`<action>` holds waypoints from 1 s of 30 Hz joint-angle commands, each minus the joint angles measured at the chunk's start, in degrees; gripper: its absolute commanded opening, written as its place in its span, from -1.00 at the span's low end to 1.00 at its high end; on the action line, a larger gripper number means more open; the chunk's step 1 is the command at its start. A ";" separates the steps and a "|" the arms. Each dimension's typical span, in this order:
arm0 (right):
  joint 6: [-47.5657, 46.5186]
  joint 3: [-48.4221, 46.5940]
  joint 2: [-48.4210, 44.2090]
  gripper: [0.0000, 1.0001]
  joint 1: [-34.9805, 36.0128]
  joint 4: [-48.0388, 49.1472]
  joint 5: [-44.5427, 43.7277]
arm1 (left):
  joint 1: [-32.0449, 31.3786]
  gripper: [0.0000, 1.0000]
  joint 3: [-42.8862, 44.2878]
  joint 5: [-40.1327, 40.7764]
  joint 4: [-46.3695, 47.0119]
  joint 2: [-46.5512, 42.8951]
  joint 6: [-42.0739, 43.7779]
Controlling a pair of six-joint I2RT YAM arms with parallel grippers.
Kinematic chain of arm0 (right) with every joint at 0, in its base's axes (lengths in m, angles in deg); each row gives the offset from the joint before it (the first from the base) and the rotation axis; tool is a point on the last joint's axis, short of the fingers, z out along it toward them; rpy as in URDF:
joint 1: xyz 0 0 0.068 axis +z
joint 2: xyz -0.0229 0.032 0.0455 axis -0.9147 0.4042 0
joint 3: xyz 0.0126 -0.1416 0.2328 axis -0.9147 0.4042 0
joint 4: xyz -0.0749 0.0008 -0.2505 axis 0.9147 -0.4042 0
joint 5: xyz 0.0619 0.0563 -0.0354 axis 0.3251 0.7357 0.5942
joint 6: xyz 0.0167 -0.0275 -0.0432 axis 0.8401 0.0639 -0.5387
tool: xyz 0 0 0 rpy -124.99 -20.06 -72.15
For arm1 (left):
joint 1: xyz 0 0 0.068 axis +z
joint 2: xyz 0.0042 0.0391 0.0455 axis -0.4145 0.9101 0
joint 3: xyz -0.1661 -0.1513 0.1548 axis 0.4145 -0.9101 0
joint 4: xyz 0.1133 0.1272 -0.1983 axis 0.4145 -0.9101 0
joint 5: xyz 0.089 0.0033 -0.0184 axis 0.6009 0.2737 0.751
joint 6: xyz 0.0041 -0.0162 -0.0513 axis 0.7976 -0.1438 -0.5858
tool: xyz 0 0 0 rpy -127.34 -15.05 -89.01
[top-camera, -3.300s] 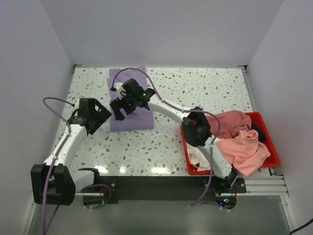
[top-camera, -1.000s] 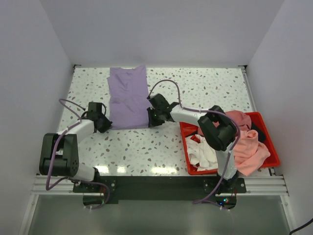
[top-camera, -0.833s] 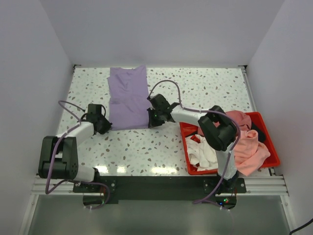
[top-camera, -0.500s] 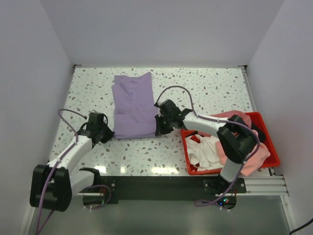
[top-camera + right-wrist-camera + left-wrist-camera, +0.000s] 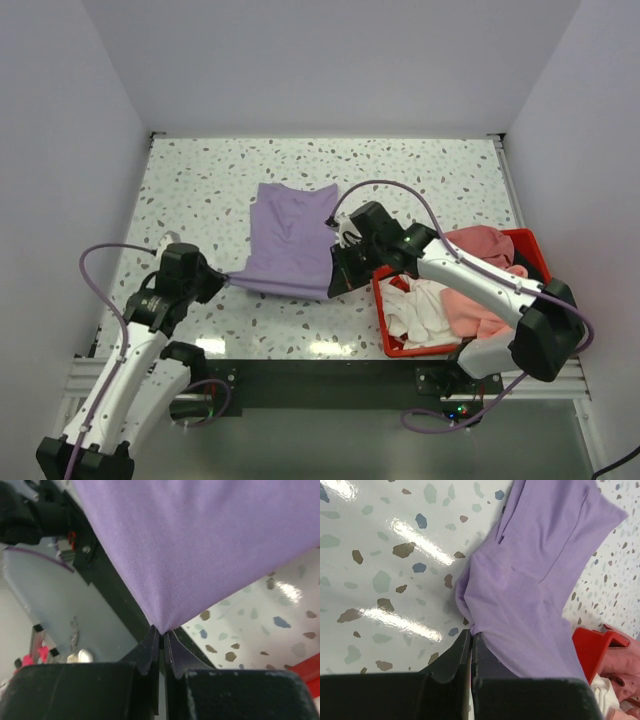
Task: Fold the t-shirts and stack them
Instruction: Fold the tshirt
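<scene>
You're dragging purple t-shirt [image 5: 290,240] across counter [image 5: 430,180] from 11 o'clock toward 6; left hand [image 5: 222,280], right hand [image 5: 337,284] each pinching hem corner, readying fold.

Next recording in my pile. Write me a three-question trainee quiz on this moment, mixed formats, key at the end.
1. True or false: the left gripper and the right gripper are each shut on the purple t-shirt.
2. On which side of the shirt is the red bin? A) the robot's right B) the robot's left C) beyond it, by the far wall
3. Fill in: the clothes in the bin are ___ and white.
Key: 1 true; 2 A; 3 pink.
</scene>
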 commanded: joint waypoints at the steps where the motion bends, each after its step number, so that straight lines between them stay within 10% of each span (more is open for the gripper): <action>1: -2.32 -2.60 -3.53 -1.00 -0.06 -8.63 11.49 | 0.31 -1.00 5.91 7.75 -6.78 -2.44 -0.62; 30: 1.46 -2.68 4.98 -1.00 -9.64 6.92 29.08 | 0.31 -1.00 19.37 17.25 3.58 12.48 3.51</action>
